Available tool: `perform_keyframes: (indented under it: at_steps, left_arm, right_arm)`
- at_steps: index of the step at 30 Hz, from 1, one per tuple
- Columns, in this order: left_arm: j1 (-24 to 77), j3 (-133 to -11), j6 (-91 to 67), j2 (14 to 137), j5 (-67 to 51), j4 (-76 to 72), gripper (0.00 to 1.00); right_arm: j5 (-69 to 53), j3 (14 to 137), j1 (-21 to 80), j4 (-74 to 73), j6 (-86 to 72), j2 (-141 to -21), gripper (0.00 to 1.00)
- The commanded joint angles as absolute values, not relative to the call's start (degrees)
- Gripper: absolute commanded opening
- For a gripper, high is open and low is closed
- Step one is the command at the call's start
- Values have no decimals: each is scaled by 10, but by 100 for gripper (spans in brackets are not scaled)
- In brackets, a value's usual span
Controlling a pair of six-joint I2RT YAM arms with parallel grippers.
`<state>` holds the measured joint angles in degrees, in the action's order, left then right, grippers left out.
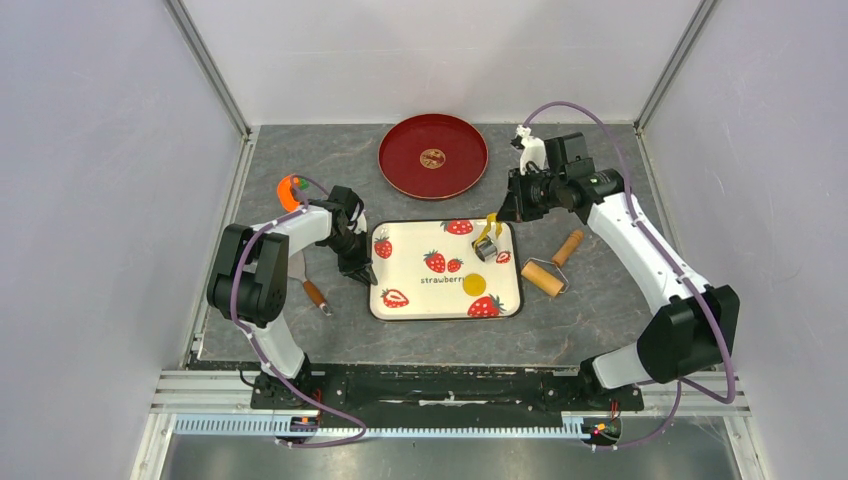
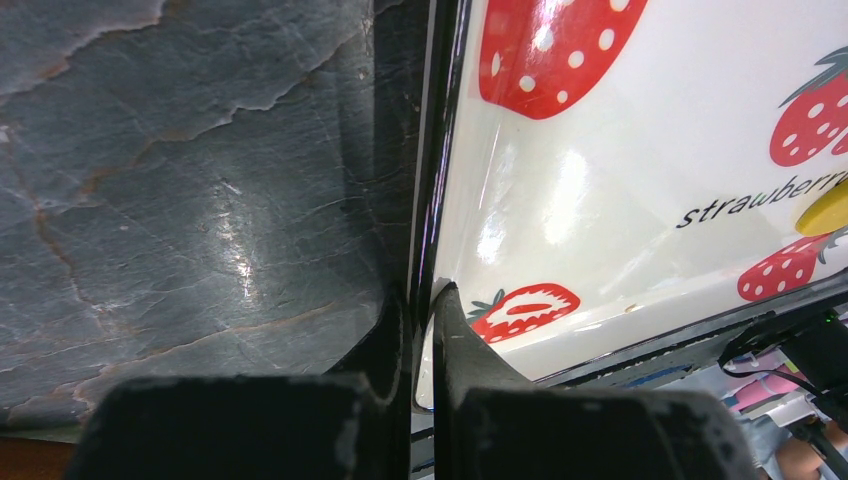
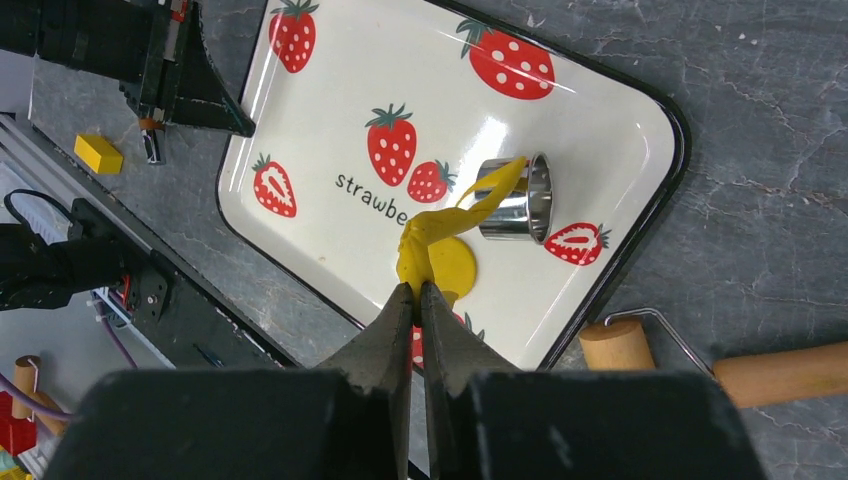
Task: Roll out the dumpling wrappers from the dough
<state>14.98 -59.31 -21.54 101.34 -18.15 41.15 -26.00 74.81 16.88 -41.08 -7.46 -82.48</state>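
Dumpling wrapper (image 3: 457, 268) lay flat on the tray (image 1: 372, 300), right of centre, just nearer than the ring cutter (image 3: 515, 198). It was probably light, soft and tearable, best lifted by its edge. Right gripper (image 3: 415, 290) pinched the dough scrap (image 3: 440, 225); left gripper (image 2: 425, 300) clamped the tray's left rim.

Our left gripper (image 2: 420, 300) is clamped on the black rim (image 2: 441, 150) of the tray (image 2: 560, 210), along its left side. One finger (image 2: 392, 335) sits outside on the grey stone-patterned table (image 2: 200, 200) and the other is inside, on the white surface. Just right of the inner finger we see a small printed strawberry (image 2: 525, 308), and a larger one (image 2: 555, 50) lies farther along the same side. The lettering "strawberr" (image 2: 750, 202) runs off to the right. Beside it is the dumpling wrapper (image 2: 826, 207), of which only a yellow sliver shows at the right edge. Beyond the tray's near rim, cables (image 2: 770, 340) show against a dark frame.
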Motion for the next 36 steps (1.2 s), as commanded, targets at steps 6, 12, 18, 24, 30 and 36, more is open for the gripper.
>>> perform_keyframes:
  at_steps: [6,12,18,24,30,36]
  left_arm:
    - [166,-584,-177,1038,-124,400,2]
    - [166,-584,-173,1039,-120,403,2]
    - [166,-583,-172,1039,-120,403,2]
    - [166,-584,-171,1039,-120,403,2]
    - [166,-583,-170,1039,-120,403,2]
    - [166,-583,-170,1038,-120,403,2]
  right_arm:
    - [-294,798,169,-384,-95,-830,6]
    - [-313,819,169,-340,-120,-818,6]
    - [-318,832,168,-299,-142,-811,7]
    - [-323,845,168,-288,-152,-830,7]
    - [-349,860,172,-256,-177,-871,7]
    - [-344,878,217,-229,-188,-927,6]
